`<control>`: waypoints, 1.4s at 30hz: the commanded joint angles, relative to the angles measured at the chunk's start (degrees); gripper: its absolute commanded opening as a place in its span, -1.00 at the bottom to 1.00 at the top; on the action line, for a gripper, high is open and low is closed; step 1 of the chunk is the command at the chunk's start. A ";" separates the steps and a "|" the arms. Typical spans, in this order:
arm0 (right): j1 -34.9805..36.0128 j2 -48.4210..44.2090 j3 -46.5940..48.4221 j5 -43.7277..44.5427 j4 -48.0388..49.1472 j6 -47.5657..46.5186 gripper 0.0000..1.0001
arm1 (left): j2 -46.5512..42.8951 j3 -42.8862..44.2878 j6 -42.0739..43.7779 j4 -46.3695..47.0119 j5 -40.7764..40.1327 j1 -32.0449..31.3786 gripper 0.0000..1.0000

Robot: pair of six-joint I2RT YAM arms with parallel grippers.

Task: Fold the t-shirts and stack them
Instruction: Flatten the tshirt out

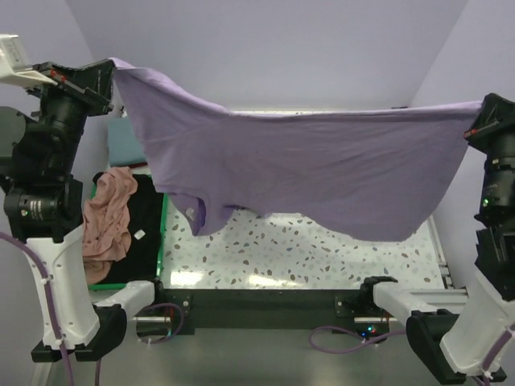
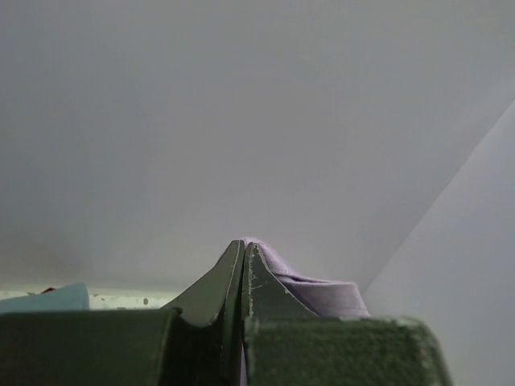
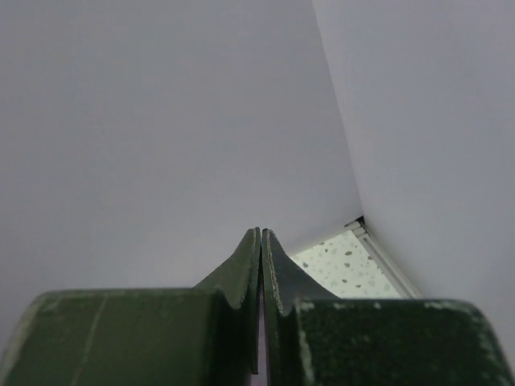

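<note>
**Lavender shirt stretched between both arms**

Top view: the lavender t-shirt [image 1: 306, 169] hangs spread in the air above the speckled worktop [image 1: 322, 249], mostly to the right of the green bin [image 1: 164, 233]. The left tool [image 1: 109, 76] pinches one corner high above the bin, and the right tool [image 1: 476, 125] pinches the opposite corner far from it. A salmon pink t-shirt [image 1: 109, 217] and a black t-shirt [image 1: 145, 225] lie inside the bin. A teal blue t-shirt [image 1: 125, 145] lies just beyond it.

Left wrist: the left tool [image 2: 244, 245] is pressed together on lavender cloth [image 2: 314, 293].

Right wrist: the right tool [image 3: 260, 233] is pressed together; the cloth is barely visible here.
</note>
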 commanded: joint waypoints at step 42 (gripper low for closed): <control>-0.37 -1.46 -4.96 8.11 23.61 -8.43 -1.00 | -1.15 6.85 4.80 31.08 11.68 -3.80 -1.00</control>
